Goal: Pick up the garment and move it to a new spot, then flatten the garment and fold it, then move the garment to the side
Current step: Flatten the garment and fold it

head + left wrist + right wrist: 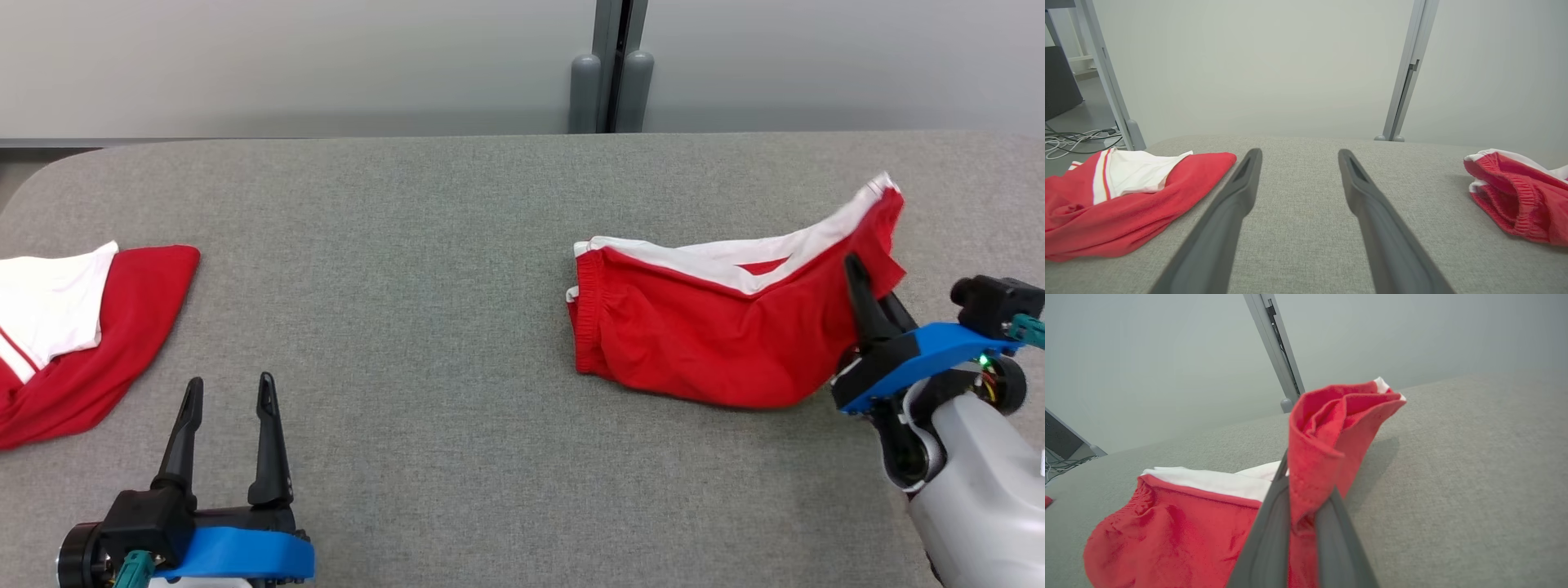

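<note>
The garment (694, 343) is a pair of red shorts with a white band, lying crumpled on the right half of the grey table (408, 212). My right gripper (867, 286) is shut on the garment's right end, and that end stands lifted off the table. In the right wrist view a bunched red hem (1331, 428) rises from between the right gripper's (1306, 490) closed fingers. My left gripper (230, 384) stands open near the table's front left, holding nothing. In the left wrist view the left gripper (1300, 155) points at bare table, with the garment's waistband (1515, 196) far to its right.
A second red and white garment (82, 327) lies at the table's left edge, just left of my left gripper, and it is also in the left wrist view (1126, 212). A grey partition wall with a post (611, 65) stands behind the table.
</note>
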Tool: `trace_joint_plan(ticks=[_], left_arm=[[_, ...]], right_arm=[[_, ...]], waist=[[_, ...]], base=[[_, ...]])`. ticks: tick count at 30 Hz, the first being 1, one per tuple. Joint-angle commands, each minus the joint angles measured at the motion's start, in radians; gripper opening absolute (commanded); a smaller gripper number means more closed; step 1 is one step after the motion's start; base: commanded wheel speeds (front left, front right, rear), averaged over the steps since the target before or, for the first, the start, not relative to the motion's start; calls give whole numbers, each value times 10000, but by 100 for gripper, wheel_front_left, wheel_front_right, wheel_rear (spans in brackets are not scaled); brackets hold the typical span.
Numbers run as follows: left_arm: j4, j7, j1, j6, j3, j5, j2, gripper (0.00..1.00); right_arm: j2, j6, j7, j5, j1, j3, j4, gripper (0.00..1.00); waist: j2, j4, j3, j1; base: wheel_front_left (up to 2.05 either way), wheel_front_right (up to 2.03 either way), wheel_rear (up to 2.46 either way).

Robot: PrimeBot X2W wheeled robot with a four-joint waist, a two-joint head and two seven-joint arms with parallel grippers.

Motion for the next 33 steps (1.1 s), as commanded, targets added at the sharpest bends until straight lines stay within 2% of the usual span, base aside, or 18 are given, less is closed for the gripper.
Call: trace_joint_plan(ticks=[1,11,18,20,24,28,30,33], left_arm=[[-12,-27,38,0,47,-34,-10,100],[-5,-27,-134,34,-197,-159,-9,100],[64,-27,-239,69,-348,-262,-9,100],[89,-27,-250,114,-394,-316,-12,100],[116,-27,-149,112,-337,-273,-12,100],[138,-27,-79,102,-344,-209,-12,100],[129,-26,-49,93,-353,-187,-11,100],[115,-27,-40,86,-380,-177,-9,100]], right_arm=[[195,1,-48,-233,-76,147,-500,0],[1285,1,16,-813,111,1888,-1987,0],[1784,1,51,-841,386,2723,-1465,0],[2001,1,3,-822,476,3108,-981,100],[1853,1,-45,-774,503,3112,-1172,100],[1573,1,-45,-1007,682,2460,-1835,100],[1294,1,-47,-1328,887,1596,-2401,100],[1136,1,-43,-1641,979,1018,-2587,100]], waist=[[1,13,-61,0],[1,441,9,0],[1,739,175,0],[1,820,228,0],[1,789,160,0],[1,751,51,0],[1,716,-10,0],[1,711,-24,0]], base=[[0,0,0],[0,0,0],[0,0,0],[0,0,0],[0,0,0],[0,0,0],[0,0,0],[0,0,0]])
